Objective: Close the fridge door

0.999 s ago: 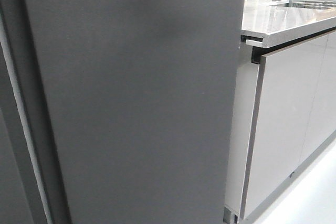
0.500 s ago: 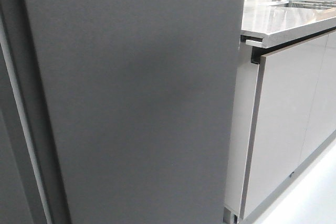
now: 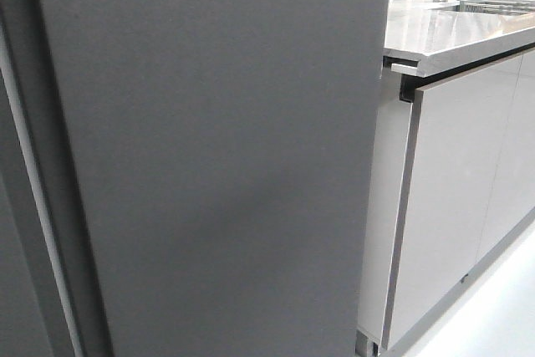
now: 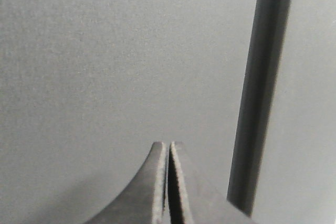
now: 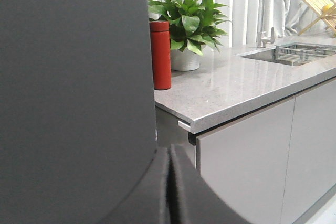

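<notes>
The fridge door [image 3: 217,156] is a matte dark-grey slab that fills most of the front view, showing only its flat front. A pale strip and a seam [image 3: 33,198] run down its left side. No gripper shows in the front view. In the left wrist view my left gripper [image 4: 168,146] is shut and empty, close in front of a flat grey panel [image 4: 115,66]. A dark vertical gap [image 4: 262,87] lies beside it. In the right wrist view my right gripper [image 5: 169,151] is shut and empty. It sits at the door's [image 5: 73,93] edge, next to the cabinet.
Glossy pale-grey cabinet doors [image 3: 451,206] stand right of the fridge under a speckled grey counter [image 5: 236,87]. On the counter are a red flask [image 5: 160,55], a potted plant [image 5: 186,19], a sink [image 5: 294,51] with a tap [image 5: 270,9] and a wooden rack [image 5: 320,9].
A soft shadow has slid down the door's front from the upper part to the lower part. The door and cabinets have barely shifted.
</notes>
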